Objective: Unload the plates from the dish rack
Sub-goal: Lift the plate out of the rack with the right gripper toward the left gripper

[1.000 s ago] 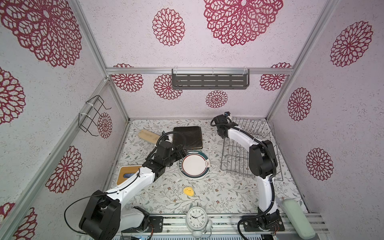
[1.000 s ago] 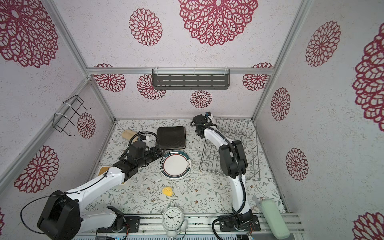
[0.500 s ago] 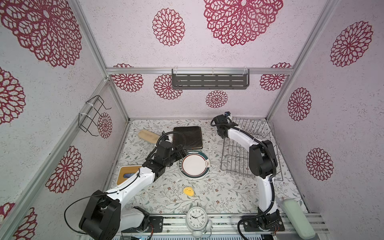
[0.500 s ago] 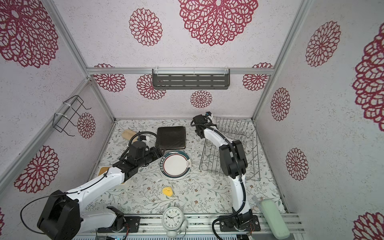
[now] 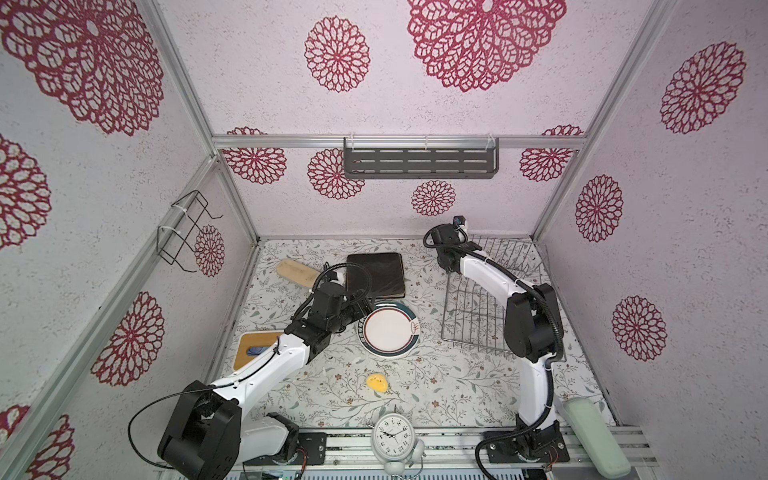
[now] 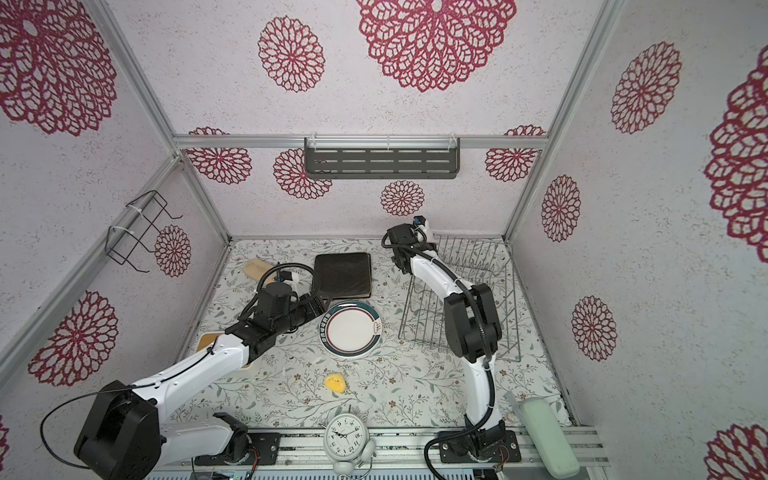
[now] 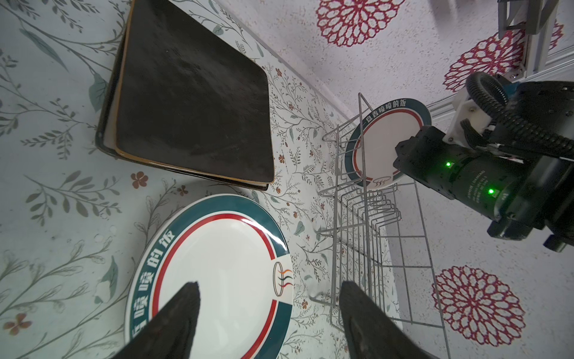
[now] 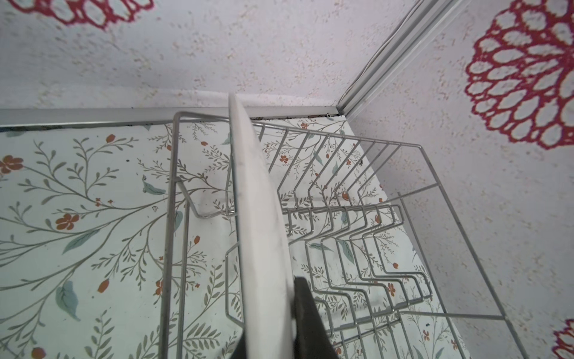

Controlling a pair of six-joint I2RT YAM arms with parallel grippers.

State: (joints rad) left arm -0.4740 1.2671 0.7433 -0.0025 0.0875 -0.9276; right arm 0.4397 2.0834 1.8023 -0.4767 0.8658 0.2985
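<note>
Right grip on racked plate; it has risen a little since a second ago
Pinching round plate [image 8: 261,217] in right gripper [image 8: 273,329]; standing on edge at far end of dish rack [image 5: 478,307], face toward left arm; hovering spread left gripper [image 7: 268,287] above second round plate [image 5: 388,330], flat on table [image 5: 436,374] beside stacked square plates [image 5: 376,276].

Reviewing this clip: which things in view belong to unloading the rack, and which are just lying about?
Job: dish rack; round plate standing in the rack; round plate lying flat; two stacked square plates.
Lying about: alarm clock; yellow piece; tan oblong piece; wooden board; pale green block; grey shelf; black wire holder.
</note>
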